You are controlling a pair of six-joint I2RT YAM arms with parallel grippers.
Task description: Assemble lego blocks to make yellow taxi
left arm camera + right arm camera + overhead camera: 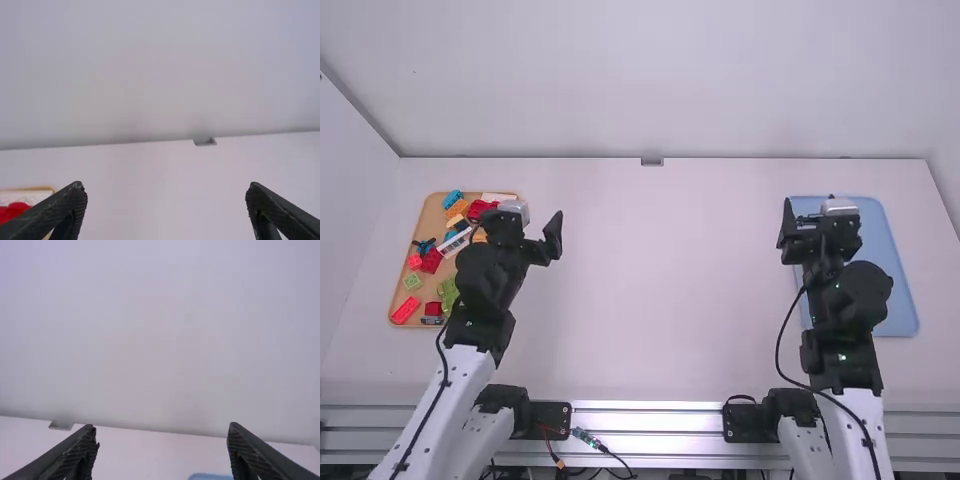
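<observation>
Jaws, both pairs: parted, empty. Blocks (pixel 406 309): loose, tray (pixel 430 215), nine o'clock of desk (pixel 650 300). Assembly seemingly unstarted; next, pick a base.

Looks like a robotics lab, or a workcell fitted out as one. Evident from the left robot arm (pixel 445 405) and right robot arm (pixel 865 415), both based at the near edge of a white desk (pixel 650 300), by slotted metal rails (pixel 650 422). Between the bases, exposed wiring (pixel 611 453) with small connectors. Behind, a smooth white wall (pixel 640 80). Toy building blocks (pixel 405 310) in an orange tray (pixel 432 215), like a test setup.
</observation>
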